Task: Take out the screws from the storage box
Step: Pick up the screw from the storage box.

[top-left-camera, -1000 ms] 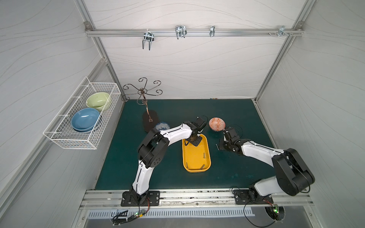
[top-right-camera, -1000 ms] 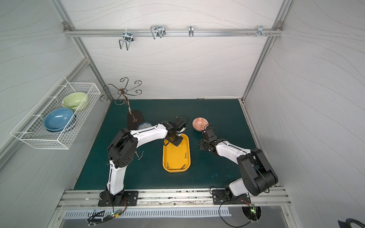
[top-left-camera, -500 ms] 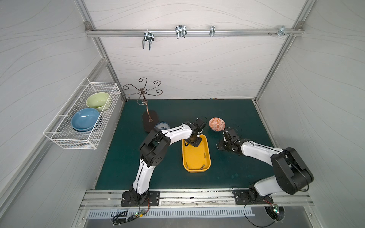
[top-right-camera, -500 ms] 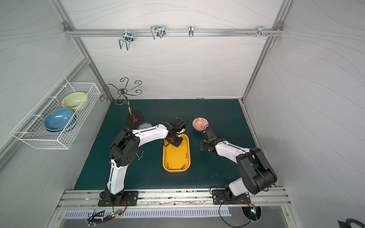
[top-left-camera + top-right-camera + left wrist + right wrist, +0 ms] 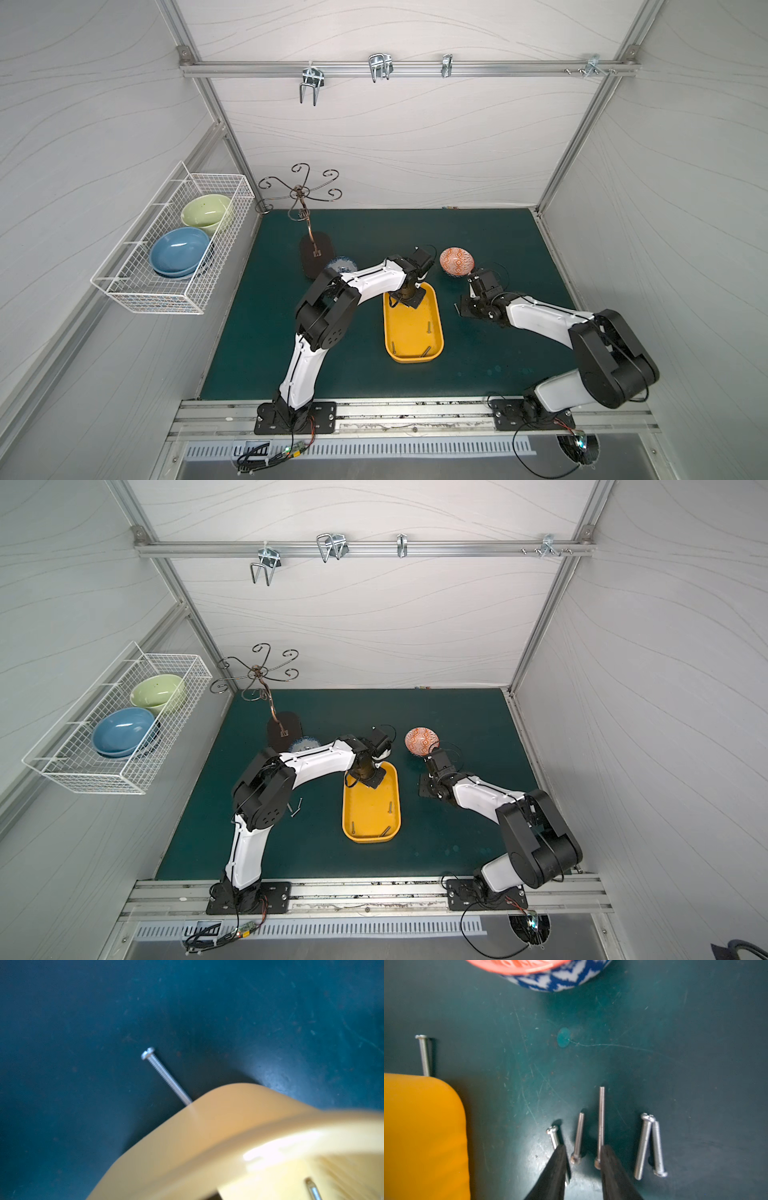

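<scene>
Screws (image 5: 427,328) lie in several spots. Three show on the floor of the storage box (image 5: 409,361), the yellow tray at the middle of the green mat (image 5: 270,332) with its long side running near to far. One rests by the right wall at mid-length and two by the near wall. In a top view two more screws (image 5: 296,806) lie on the mat left of the box, beside the left arm. The right wrist view shows a row of five screws (image 5: 643,1147) on the mat right of the box, and a single screw (image 5: 424,1055) on the mat just past the box's far end, partly hidden by the rim.

The left gripper (image 5: 409,300) points down into the far end of the box with its jaws pressed together. Whether a screw is pinched between them I cannot tell.

The right gripper (image 5: 583,1147) hangs low over the row of five, jaws spread and gripping nothing. Two screws of the row lie between its fingers (image 5: 556,1167), and a third runs under one finger.

An orange patterned bowl (image 5: 456,262) stands just far of the right gripper. A blue patterned bowl (image 5: 341,264) peeks out behind the left arm, far-left of the box.
</scene>
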Controlling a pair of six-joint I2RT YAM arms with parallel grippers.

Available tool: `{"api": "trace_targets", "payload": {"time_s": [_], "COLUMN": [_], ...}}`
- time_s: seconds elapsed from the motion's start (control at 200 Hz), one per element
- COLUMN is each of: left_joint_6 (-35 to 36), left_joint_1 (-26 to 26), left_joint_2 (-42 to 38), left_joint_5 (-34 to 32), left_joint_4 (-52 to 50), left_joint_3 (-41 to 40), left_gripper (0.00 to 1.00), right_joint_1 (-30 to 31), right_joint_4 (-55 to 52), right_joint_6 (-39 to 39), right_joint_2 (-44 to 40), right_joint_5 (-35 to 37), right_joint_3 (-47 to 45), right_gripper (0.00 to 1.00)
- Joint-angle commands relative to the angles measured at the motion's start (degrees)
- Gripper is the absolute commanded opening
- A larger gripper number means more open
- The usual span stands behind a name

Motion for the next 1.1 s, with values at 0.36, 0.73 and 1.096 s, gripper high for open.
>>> {"api": "trace_targets", "payload": {"time_s": [0.36,0.73,1.096], "left_joint_6": [-6.4,-14.0,-29.1], "left_joint_1": [-0.5,-0.1,1.5], "left_joint_2": [-10.8,-19.5,-43.9], "left_joint_5": [6.5,4.7,-2.0], "left_joint_4": [5.7,6.2,6.6], "left_joint_3": [-6.8,-11.8,-30.9], "left_gripper": [0.00,0.00,0.00], "right_joint_1": [5.4,7.4,13.8], "right_joint_4": [5.4,6.5,3.6], "right_joint_6": [-4.6,-6.8,-9.5], "right_joint_2": [-13.4,-17.6,-22.4], "right_joint_5": [2.5,1.6,6.5], "right_joint_3": [-5.6,-6.6,-4.5], "right_gripper": [0.43,0.41,0.38]}}
